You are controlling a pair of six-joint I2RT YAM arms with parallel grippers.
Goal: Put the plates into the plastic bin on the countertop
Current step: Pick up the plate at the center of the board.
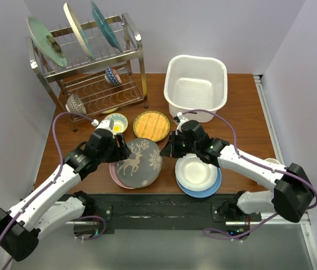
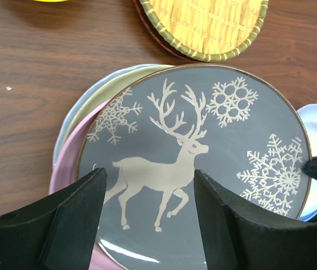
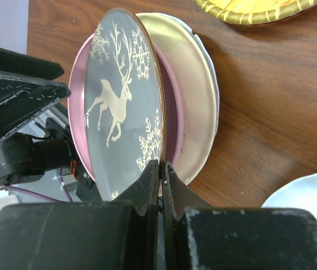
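Top view: the right gripper (image 1: 169,147) is at the right edge of the grey reindeer plate (image 1: 138,163). That plate tops a stack at the near middle of the table, well apart from the white bin (image 1: 195,57) at the back. The left gripper (image 1: 121,152) hovers over the plate's left side. A white plate (image 1: 195,171) on a blue plate (image 1: 206,192) sits just right of the stack, and a yellow woven plate (image 1: 151,125) sits behind it.

Left wrist view: the fingers (image 2: 74,219) are spread wide and hold nothing, with glossy grey glaze below. Can't tell if they touch it.

Right wrist view: the jaws are pinched tight on the thin rim. The plate is tipped up at one edge off the pink plate (image 3: 79,84) and the cream plate (image 3: 189,84) underneath.

My take: a rim pinch on slick glazed ware is sketchy, because the plate can swing or slip out. I'd lift slow, clear the white plate, and let the left arm back off. The bin has a thick rolled rim and a holey base and looks wide enough, so lower the plate in, don't drop it.
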